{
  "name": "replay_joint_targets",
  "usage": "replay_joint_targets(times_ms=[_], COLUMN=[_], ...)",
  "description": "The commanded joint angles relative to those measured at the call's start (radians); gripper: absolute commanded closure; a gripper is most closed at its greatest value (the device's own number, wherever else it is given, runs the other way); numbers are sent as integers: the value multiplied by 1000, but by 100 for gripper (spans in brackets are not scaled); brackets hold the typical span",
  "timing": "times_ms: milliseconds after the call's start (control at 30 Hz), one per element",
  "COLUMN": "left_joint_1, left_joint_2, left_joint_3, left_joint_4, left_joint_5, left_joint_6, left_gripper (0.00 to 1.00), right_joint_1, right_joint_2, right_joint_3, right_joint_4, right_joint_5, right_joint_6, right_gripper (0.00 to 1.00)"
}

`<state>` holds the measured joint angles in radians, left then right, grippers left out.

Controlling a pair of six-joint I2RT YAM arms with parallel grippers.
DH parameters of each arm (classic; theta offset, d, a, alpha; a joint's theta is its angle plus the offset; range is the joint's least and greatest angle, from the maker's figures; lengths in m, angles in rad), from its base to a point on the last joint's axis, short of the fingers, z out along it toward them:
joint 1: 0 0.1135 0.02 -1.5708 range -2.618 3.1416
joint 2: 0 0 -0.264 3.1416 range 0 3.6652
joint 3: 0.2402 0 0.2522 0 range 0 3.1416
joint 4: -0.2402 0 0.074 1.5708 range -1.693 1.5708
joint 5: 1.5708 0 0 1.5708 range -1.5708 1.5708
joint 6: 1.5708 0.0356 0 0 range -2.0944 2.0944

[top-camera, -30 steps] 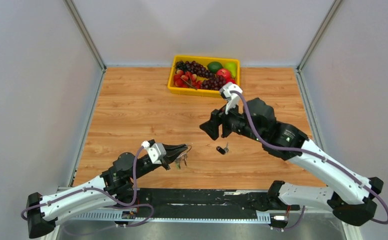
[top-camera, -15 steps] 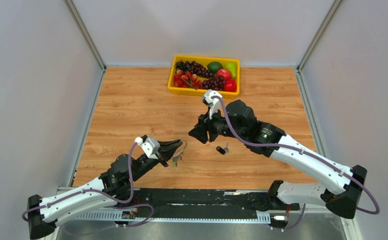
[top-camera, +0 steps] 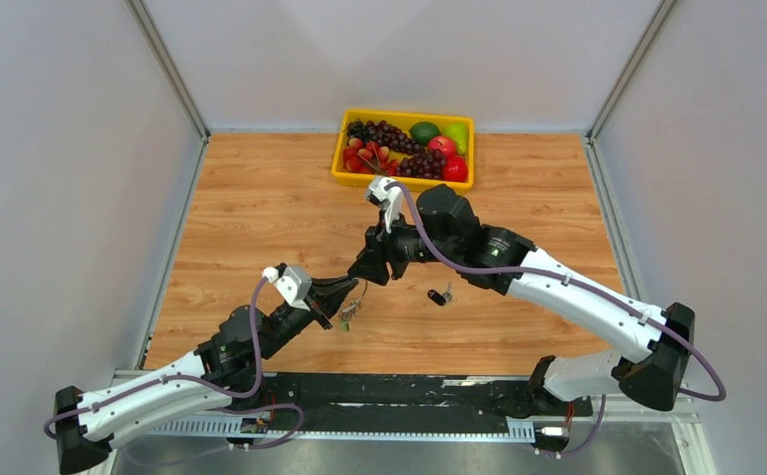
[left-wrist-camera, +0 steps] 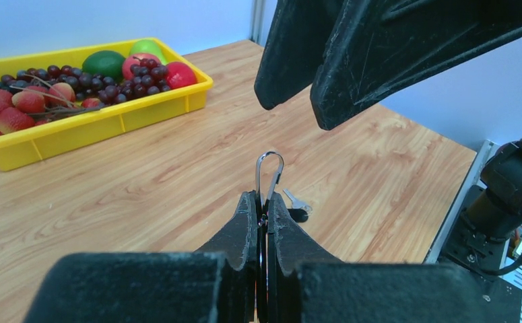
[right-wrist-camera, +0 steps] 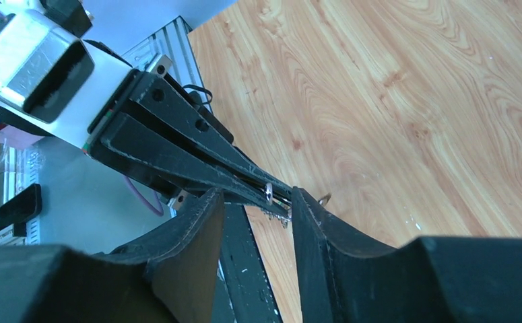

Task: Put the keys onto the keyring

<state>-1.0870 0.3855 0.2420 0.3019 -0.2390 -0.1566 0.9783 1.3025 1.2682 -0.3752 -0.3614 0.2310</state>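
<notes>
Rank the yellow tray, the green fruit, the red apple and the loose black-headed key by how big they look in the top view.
1. yellow tray, by far the largest
2. green fruit and red apple: they look about alike, so not ranked apart
3. loose key, the smallest

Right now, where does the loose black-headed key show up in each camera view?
Top external: the loose key lies on the table, just right of centre.
Left wrist: the key lies near centre, just beyond the left claw and right of the keyring.
Right wrist: not in view.
Shared landmark: the left claw, shut on the keyring, appears in all three views.
</notes>
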Motion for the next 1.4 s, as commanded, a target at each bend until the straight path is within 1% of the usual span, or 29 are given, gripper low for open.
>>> replay_joint_targets(times_ms=[0,333,467,633,733,1367], left_joint_1=[-5,-5,-5,-5,-5,-6], left_joint_2=[-17,-56,-62,-70,-76,-89], left_joint_3=[19,13,13,14,13,10], left_joint_4=[18,2,-2,-12,-16,-20], left_joint_5=[-1,-10,-18,-29,-40,-44], left_joint_6=[-27,-29,-29,-29,-28,-27], left_gripper=[100,100,100,100,100,100], right_joint_1=[12,30,38,41,43,64], right_joint_2=[32,83,98,106,115,123], right_joint_3=[61,113,134,144,145,175], right_joint_4=[23,-32,-53,-73,-83,-91], right_joint_5=[-23,13,10,12,14,44], right_joint_6=[14,4,2,1,0,-7], right_gripper=[57,60,66,67,70,74])
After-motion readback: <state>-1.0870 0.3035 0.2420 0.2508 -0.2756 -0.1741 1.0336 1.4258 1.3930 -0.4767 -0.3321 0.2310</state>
